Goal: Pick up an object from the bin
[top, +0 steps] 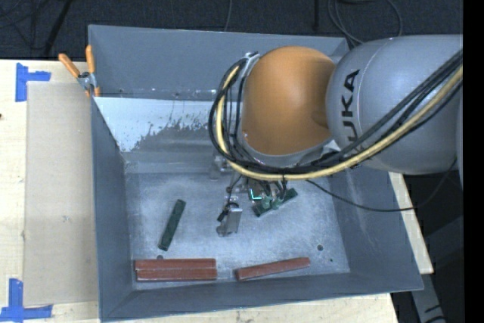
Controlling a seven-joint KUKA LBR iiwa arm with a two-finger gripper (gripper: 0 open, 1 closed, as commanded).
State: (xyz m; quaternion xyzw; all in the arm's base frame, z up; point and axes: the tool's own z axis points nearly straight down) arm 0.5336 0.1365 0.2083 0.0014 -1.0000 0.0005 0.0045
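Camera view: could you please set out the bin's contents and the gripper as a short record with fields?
bin: grey metal, several bars on its floor
dark green bar: left of centre, tilted, lying alone
two red-brown bars: side by side along the near wall, left
third red-brown bar: to their right, apart, slightly tilted
gripper: over the floor's middle, right of the dark green bar

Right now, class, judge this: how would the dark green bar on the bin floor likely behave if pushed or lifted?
The dark green bar looks straight and flat-sided, so probably stiff and likelier to slide than roll. Being slim, it may pivot if pushed off-centre.
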